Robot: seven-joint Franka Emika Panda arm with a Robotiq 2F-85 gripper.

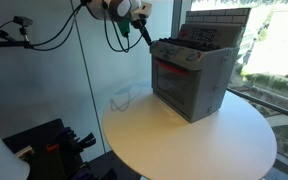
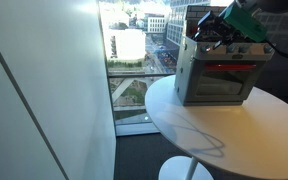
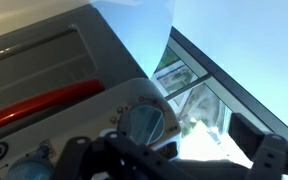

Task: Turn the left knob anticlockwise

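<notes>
A grey toy oven (image 1: 196, 78) with a red handle stands on a round white table (image 1: 184, 140); it shows in both exterior views (image 2: 216, 80). In the wrist view its left knob (image 3: 144, 122), a round blue-grey dial with a white ring, sits at the oven's corner. My gripper (image 3: 179, 160) is open, its dark fingers wide apart, with the knob just ahead between them and nearer one finger. It does not touch the knob. In both exterior views the gripper (image 1: 140, 30) (image 2: 217, 28) hovers at the oven's upper front corner.
The table stands beside a floor-to-ceiling window (image 2: 134, 50) with a street view far below. Black cables (image 1: 54, 35) hang from the arm. Dark equipment (image 1: 44, 145) sits on the floor near the table's edge.
</notes>
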